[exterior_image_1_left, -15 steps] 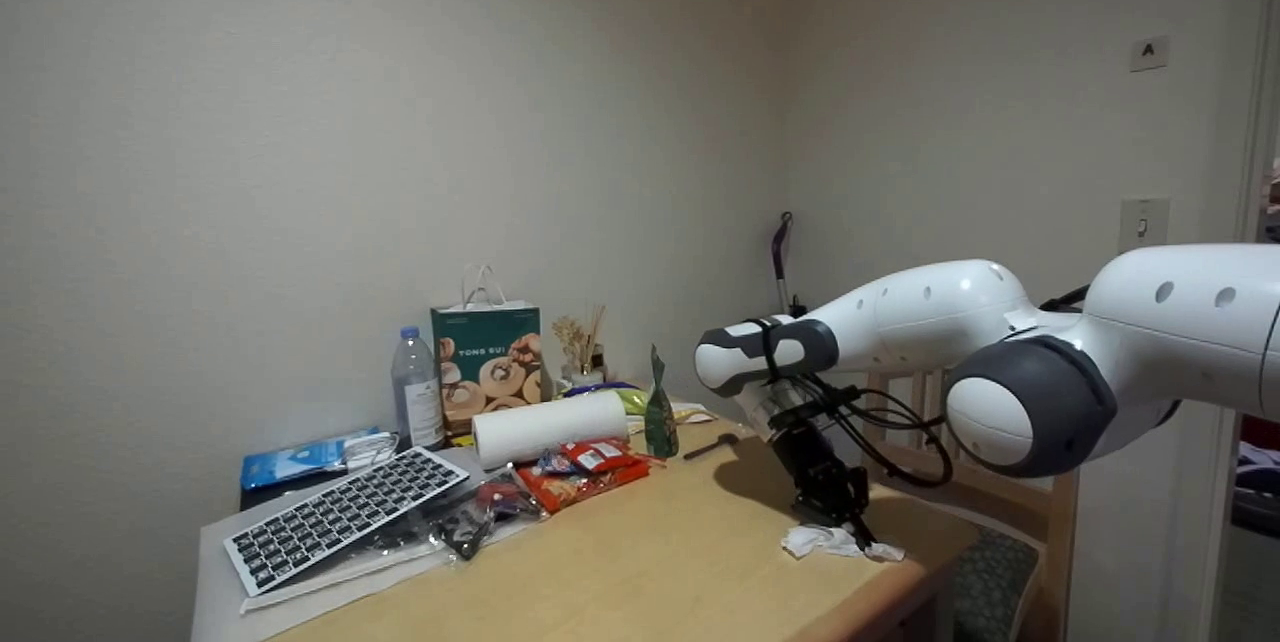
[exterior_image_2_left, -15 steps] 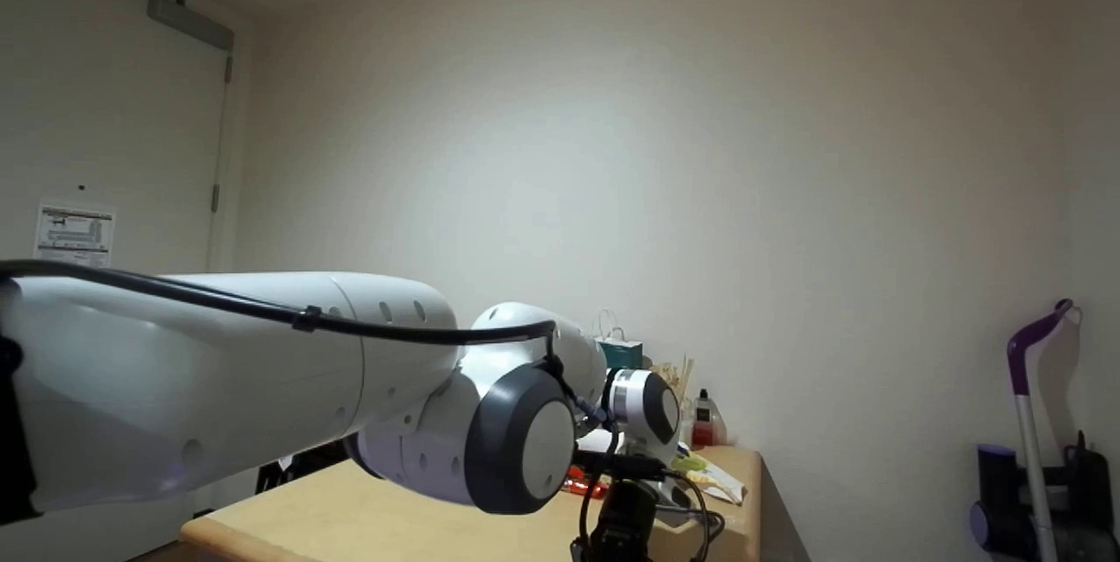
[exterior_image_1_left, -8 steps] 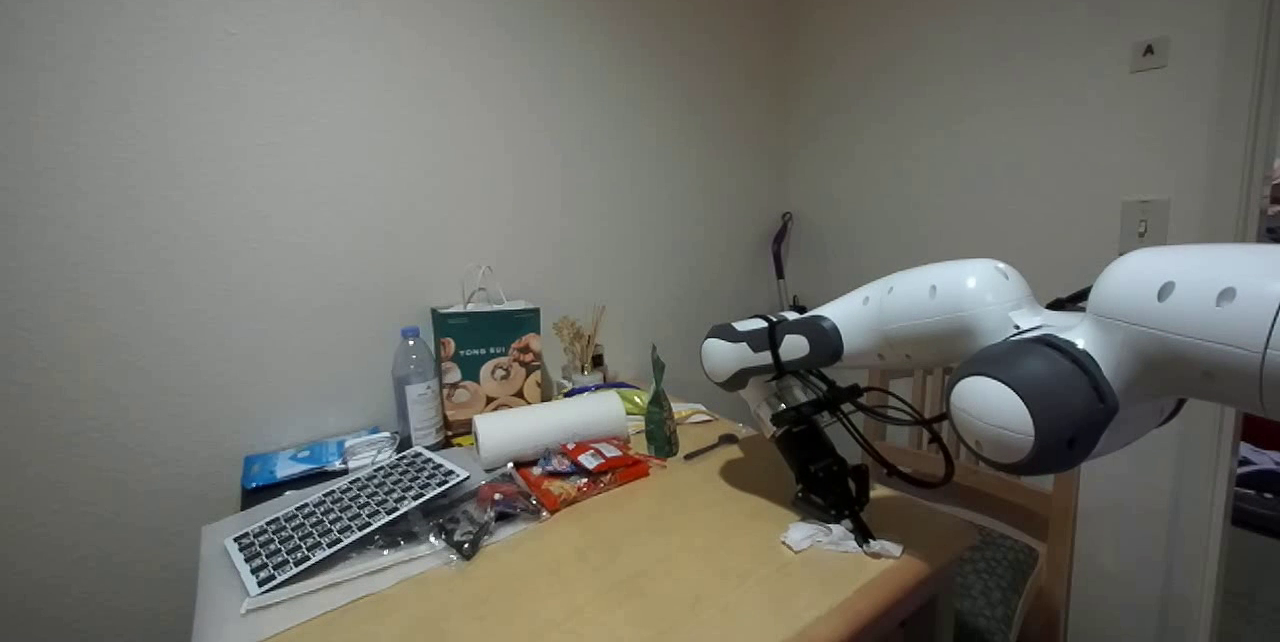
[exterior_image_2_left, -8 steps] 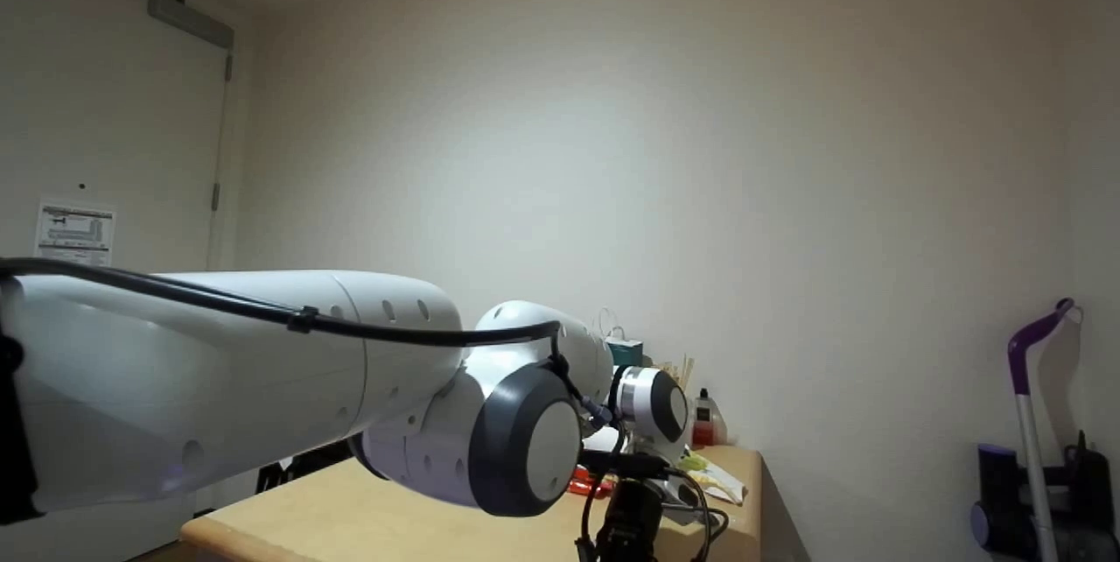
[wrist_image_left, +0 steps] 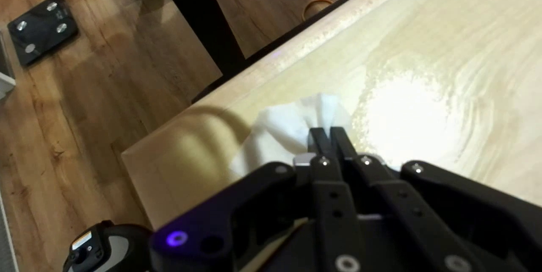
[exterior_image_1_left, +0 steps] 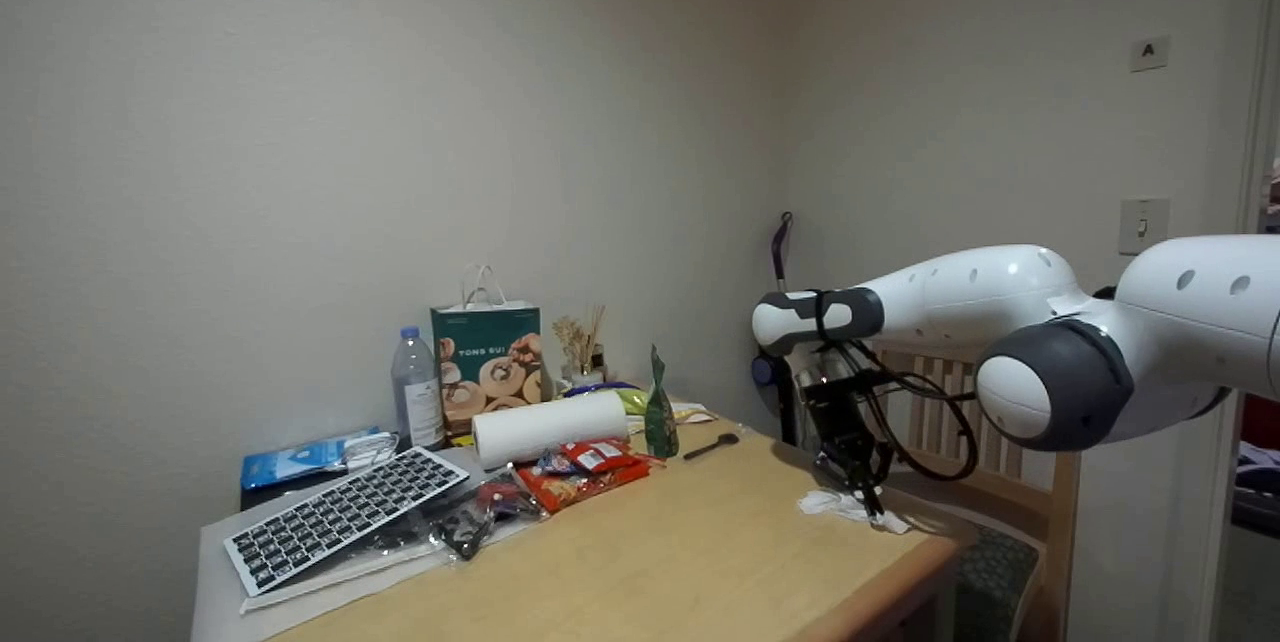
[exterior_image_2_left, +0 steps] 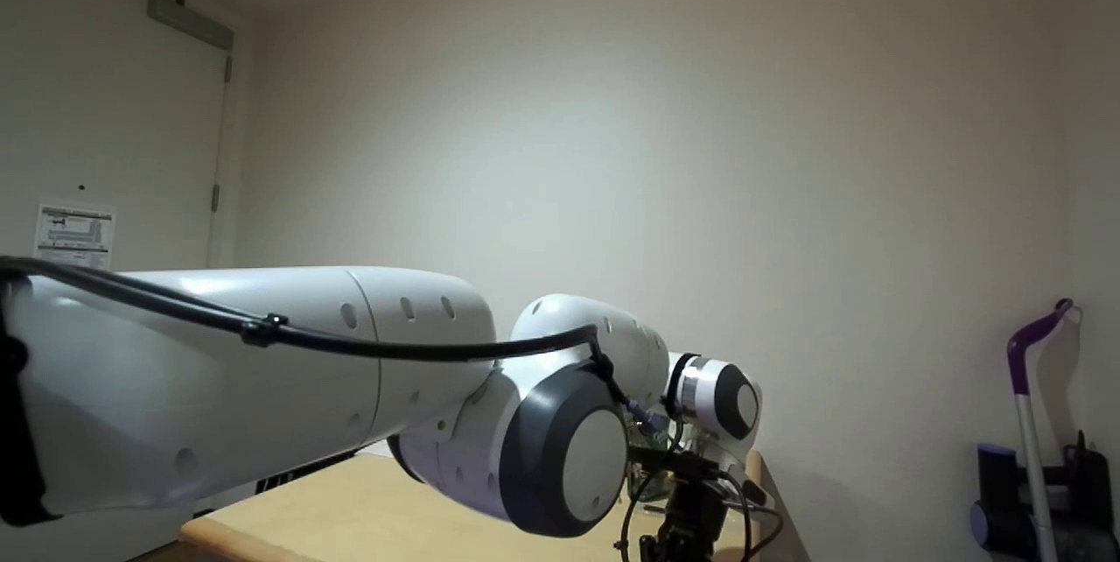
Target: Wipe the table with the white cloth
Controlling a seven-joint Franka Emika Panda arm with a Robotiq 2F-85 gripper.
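Observation:
The white cloth (exterior_image_1_left: 838, 505) lies crumpled on the wooden table (exterior_image_1_left: 640, 562), near its right edge in an exterior view. My gripper (exterior_image_1_left: 876, 518) points down there, with its fingertips at the cloth. In the wrist view my gripper (wrist_image_left: 328, 130) is shut on a fold of the cloth (wrist_image_left: 288, 119), which spreads out to the left of the fingers and touches the table (wrist_image_left: 499, 60). The table corner is close by on the left. In an exterior view the arm (exterior_image_2_left: 560, 474) blocks the cloth, and the fingertips are below the frame.
A paper roll (exterior_image_1_left: 550, 427), red snack packets (exterior_image_1_left: 585, 472), a green pouch (exterior_image_1_left: 660, 417), a black spoon (exterior_image_1_left: 712, 446) and a keyboard-like panel (exterior_image_1_left: 345, 520) lie towards the back and left. A chair (exterior_image_1_left: 1040, 492) stands beside the right edge. Bright glare and streaks show on the tabletop.
The arm and gripper have moved right and farther back in an exterior view, dragging the cloth along the table. Most of this motion is in the last half second.

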